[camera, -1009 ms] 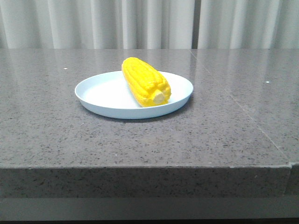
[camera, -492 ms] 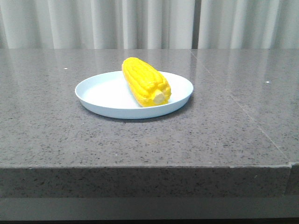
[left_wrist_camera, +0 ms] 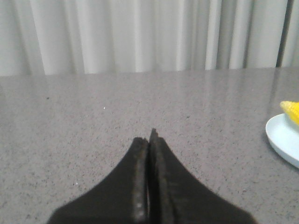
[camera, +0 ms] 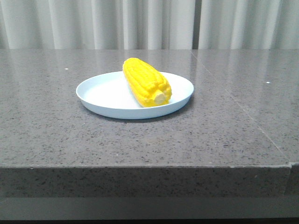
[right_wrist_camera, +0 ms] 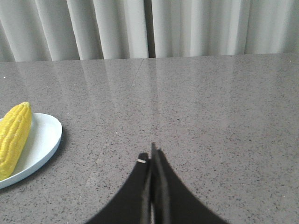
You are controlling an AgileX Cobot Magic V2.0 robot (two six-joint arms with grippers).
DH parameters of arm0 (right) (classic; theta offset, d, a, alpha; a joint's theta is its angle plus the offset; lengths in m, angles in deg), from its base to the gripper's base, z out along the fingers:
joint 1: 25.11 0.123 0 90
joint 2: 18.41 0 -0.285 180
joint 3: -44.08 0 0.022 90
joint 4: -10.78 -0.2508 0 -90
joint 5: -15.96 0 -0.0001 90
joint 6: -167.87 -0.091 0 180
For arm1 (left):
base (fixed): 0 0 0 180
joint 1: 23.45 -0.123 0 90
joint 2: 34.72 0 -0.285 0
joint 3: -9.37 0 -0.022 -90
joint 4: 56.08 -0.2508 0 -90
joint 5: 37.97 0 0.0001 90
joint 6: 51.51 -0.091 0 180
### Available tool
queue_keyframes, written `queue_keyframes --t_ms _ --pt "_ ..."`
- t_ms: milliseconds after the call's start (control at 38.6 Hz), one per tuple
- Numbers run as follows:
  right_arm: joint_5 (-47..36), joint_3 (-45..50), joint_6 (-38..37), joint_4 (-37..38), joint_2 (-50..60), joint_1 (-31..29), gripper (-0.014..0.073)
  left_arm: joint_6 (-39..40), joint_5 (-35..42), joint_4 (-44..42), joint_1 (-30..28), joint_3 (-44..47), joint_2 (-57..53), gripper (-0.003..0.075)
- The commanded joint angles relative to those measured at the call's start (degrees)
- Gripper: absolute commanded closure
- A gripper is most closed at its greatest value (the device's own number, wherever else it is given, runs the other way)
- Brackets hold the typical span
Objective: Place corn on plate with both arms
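The yellow corn [camera: 145,82] lies on the pale blue-white plate [camera: 103,95] in the middle of the grey stone table, its pale stub end toward the front. Neither gripper shows in the front view. In the left wrist view my left gripper [left_wrist_camera: 149,136] is shut and empty above bare table, with the plate's rim [left_wrist_camera: 281,137] and the corn's tip [left_wrist_camera: 292,110] at the frame's edge. In the right wrist view my right gripper [right_wrist_camera: 151,154] is shut and empty, apart from the plate [right_wrist_camera: 41,140] and the corn [right_wrist_camera: 14,136].
The grey speckled table [camera: 224,130] has its front edge close to the camera, and a seam runs across its right part. White curtains [camera: 149,23] hang behind the table.
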Motion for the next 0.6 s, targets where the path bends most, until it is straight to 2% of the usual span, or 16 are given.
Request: queue_keyframes --t_ms 0,492,569 --pt "-4.39 -1.4 0.42 0.72 -0.65 -0.25 0.0634 0.22 5.87 1.75 -1.29 1.14 -0.9 0.0741" --pt "-4.39 -1.4 0.42 0.72 -0.65 -0.25 0.0634 0.22 22.38 7.3 -2.2 18.05 -0.9 0.0741" --pt "-4.39 -1.4 0.42 0.72 -0.65 -0.25 0.0634 0.22 21.93 7.3 -2.2 17.92 -0.9 0.0741"
